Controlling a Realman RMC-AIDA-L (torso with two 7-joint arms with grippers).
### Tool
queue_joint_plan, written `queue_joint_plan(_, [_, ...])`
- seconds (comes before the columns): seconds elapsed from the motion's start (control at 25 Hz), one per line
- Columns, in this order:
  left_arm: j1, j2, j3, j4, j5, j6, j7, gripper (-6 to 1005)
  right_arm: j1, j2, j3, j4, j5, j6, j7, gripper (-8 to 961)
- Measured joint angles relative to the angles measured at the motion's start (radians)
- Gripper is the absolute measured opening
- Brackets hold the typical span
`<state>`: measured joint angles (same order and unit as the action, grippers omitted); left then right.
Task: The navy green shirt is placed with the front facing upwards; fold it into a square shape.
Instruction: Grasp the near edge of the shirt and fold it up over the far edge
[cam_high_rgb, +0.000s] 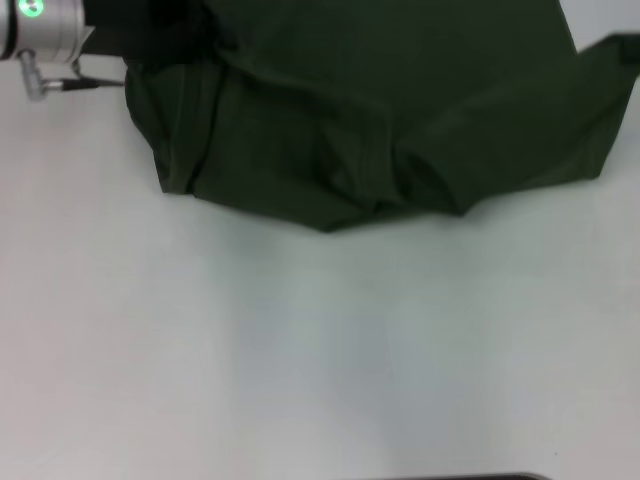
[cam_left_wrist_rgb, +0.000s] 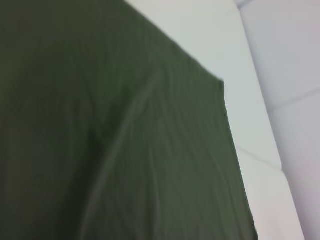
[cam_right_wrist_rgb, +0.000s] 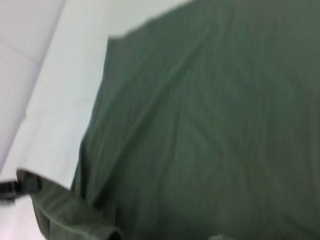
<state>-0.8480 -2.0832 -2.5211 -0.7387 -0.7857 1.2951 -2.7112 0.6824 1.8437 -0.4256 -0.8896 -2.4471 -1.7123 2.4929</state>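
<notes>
The navy green shirt (cam_high_rgb: 380, 110) lies bunched and creased across the far part of the white table (cam_high_rgb: 300, 350), with its near edge folded into ridges. Only plain green cloth shows; no lettering or neck tag is visible. My left arm's silver wrist (cam_high_rgb: 45, 30) is at the far left, and its gripper (cam_high_rgb: 150, 35) is a dark shape at the shirt's left edge, mostly hidden by cloth. The left wrist view is filled with the shirt (cam_left_wrist_rgb: 125, 140) close up. The right wrist view also shows the shirt (cam_right_wrist_rgb: 210, 130), with a rolled hem (cam_right_wrist_rgb: 65, 215). My right gripper just shows at the right edge of the head view.
Bare white table spreads from the shirt to the near edge, where a thin dark strip (cam_high_rgb: 470, 477) shows. In the wrist views, pale table edges and seams (cam_left_wrist_rgb: 270, 115) run beside the cloth. A small black piece (cam_right_wrist_rgb: 10, 187) sits by the rolled hem.
</notes>
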Motion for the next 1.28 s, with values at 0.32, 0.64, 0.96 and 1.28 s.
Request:
queue_joint_plan(0.32, [-0.032,-0.017,0.004,0.035,-0.056,-0.186,0.002,119,-0.001,0.005,0.02,0.01,0.038,0.139,0.015,39])
queue_joint_plan(0.64, [-0.075,-0.036,0.042,0.069,-0.067,-0.325,0.011,124,0.006,0.009,0.009,0.117,0.122,0.284,-0.025,38])
queue_joint_plan(0.96, [-0.106,-0.03,0.066,0.112,-0.07,-0.423,0.014,129,0.019,0.009,-0.057,0.129,0.127,0.432,-0.037,38])
queue_joint_plan(1.28, [-0.111,-0.026,0.07,0.112,-0.07,-0.451,0.014,134,0.063,0.016,-0.13,0.149,0.128,0.554,-0.064,37])
